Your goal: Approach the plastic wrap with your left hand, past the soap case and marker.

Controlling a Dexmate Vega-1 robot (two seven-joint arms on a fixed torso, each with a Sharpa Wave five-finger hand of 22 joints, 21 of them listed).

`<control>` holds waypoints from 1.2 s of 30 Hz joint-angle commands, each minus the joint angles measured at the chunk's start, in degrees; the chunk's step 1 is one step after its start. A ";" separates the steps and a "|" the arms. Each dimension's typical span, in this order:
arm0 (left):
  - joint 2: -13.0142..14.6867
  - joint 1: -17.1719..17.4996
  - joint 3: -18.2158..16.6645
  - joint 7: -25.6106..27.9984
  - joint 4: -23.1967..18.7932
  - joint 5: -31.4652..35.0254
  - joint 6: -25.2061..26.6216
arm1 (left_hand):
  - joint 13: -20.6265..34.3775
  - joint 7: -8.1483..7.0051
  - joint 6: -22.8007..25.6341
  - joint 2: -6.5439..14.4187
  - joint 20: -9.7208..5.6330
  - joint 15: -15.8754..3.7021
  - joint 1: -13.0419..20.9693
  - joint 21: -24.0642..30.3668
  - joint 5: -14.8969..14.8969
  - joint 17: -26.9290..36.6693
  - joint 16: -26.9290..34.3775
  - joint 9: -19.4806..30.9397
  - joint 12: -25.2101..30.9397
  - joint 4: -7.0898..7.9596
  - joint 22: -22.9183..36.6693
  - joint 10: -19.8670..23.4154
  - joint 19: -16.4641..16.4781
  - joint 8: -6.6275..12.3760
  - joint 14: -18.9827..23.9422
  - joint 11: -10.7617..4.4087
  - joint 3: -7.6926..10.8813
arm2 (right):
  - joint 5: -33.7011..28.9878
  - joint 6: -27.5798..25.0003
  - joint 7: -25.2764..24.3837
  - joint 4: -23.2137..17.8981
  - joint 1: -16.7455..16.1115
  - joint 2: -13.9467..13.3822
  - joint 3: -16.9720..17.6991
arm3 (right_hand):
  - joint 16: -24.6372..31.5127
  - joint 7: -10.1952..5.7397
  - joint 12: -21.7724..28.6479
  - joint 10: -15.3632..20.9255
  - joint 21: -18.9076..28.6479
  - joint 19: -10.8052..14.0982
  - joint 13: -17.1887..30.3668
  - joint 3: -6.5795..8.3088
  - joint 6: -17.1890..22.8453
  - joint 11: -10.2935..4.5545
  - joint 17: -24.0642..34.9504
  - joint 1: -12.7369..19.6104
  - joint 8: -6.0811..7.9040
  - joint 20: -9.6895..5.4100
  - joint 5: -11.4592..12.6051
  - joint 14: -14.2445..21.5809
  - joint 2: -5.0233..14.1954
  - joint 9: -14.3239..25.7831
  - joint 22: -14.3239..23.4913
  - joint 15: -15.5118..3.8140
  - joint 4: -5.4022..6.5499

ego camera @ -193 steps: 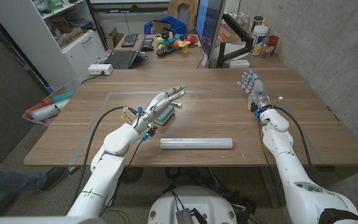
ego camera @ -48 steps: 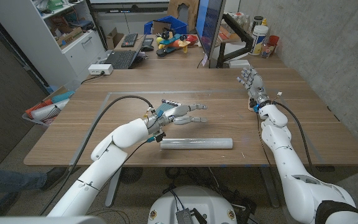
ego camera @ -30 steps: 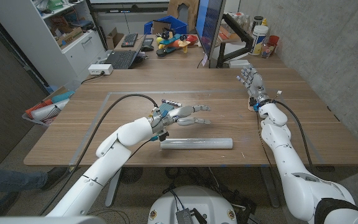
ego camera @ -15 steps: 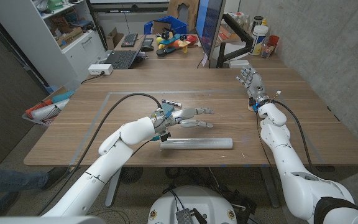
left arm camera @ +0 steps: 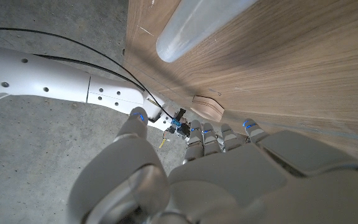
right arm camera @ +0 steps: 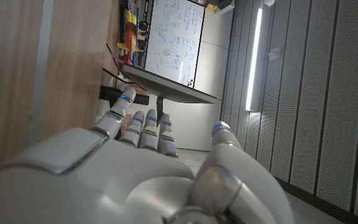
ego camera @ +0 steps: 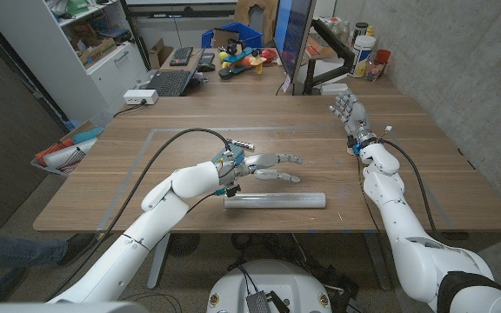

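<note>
Clear plastic wrap (ego camera: 275, 201) lies along the table's (ego camera: 459, 196) near edge, just beneath the left hand (ego camera: 259, 164), whose fingers (ego camera: 287, 160) are spread, holding nothing. A hasty descent could roll it off that edge. Open wood lies toward the right edge, where the right hand (ego camera: 348, 112) waits, empty.

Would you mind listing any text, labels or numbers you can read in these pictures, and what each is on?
None can be read.
Whiteboard: handwriting, too small and blurred to read.
Marker: any print too small to tell.
Plastic wrap: no label visible.
Bottles behind the table: labels too small to read.
</note>
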 commanded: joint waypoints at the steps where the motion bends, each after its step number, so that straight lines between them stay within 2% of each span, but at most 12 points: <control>1: 0.32 -2.17 1.53 -2.16 1.34 0.38 -0.82 | 0.06 0.01 0.91 -0.06 0.18 -0.18 0.55 -0.06 -0.06 -0.06 0.23 0.30 0.30 -0.05 0.24 -0.02 -0.21 0.43 0.21 -0.18 0.31 | -0.24 0.08 -0.15 0.13 -0.05 0.19 0.10 | 0.32 -0.33 -0.15 0.33 -0.23 0.38 0.11 0.23 0.40 -0.13 0.13 -0.05 -0.23 0.04 0.23 0.37 -0.19 -0.05 0.25 -0.01 -0.28; 19: 0.00 -5.09 3.87 -4.60 4.12 1.07 -1.69 | 0.06 -0.34 2.03 -0.04 0.15 -0.53 0.94 -0.32 -0.06 -0.07 0.41 0.31 0.60 -0.02 0.25 0.92 0.04 0.60 1.02 -0.75 0.35 | 0.05 0.52 -0.71 -0.84 -1.01 0.48 0.25 | 0.32 -0.36 -0.21 0.29 -0.63 0.54 0.11 0.25 0.38 -0.16 0.07 -0.08 -0.25 0.07 0.25 0.39 -0.14 -0.05 0.26 0.02 -0.40; 36: -0.65 -5.36 4.59 -4.37 5.17 1.50 -2.25 | 0.07 -0.54 2.30 -0.03 0.26 -0.61 1.18 -0.52 -0.05 -0.07 0.41 0.32 0.65 0.00 0.26 1.22 0.07 0.53 1.29 -0.93 0.37 | 0.28 1.38 -0.25 0.12 -0.60 0.57 0.09 | 0.31 -0.35 -0.23 0.32 -0.97 0.66 0.12 0.22 0.37 -0.12 0.02 -0.14 -0.26 0.09 0.25 0.41 -0.17 -0.05 0.27 0.05 -0.49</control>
